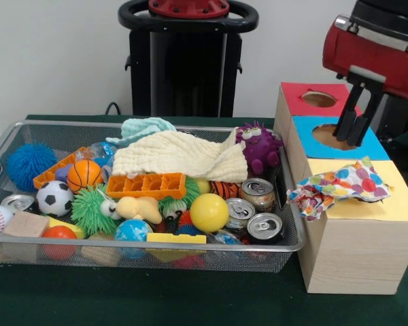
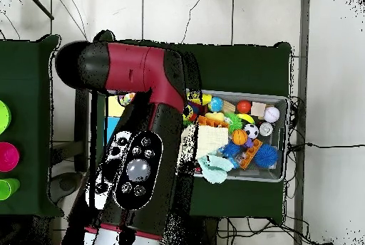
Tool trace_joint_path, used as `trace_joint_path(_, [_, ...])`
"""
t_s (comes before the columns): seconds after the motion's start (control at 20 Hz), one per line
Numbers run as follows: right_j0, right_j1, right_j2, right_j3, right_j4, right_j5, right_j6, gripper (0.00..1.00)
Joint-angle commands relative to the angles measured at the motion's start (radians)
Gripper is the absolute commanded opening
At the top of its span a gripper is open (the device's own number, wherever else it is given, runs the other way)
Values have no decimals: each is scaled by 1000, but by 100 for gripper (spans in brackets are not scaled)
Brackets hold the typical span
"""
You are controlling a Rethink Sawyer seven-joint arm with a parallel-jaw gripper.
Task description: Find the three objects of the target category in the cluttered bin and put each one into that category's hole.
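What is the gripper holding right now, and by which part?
Nothing. The gripper hangs empty over the blue box's hole; the polka-dot wrapper lies loose on the yellow box.

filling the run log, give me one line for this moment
gripper: over blue box hole, fingers unclear | polka-dot wrapper: on yellow box top | wire bin: still cluttered

Cream cloth [image 1: 180, 155], purple monster [image 1: 259, 146], soda cans [image 1: 257, 192]
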Motion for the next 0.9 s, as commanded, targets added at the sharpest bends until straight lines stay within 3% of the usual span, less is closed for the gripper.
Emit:
trace_joint_path(0.05, [4,18,122,177,-3,-38,115,0])
trace_joint_path(0.9, [26,25,161,252,52,-96,181,0])
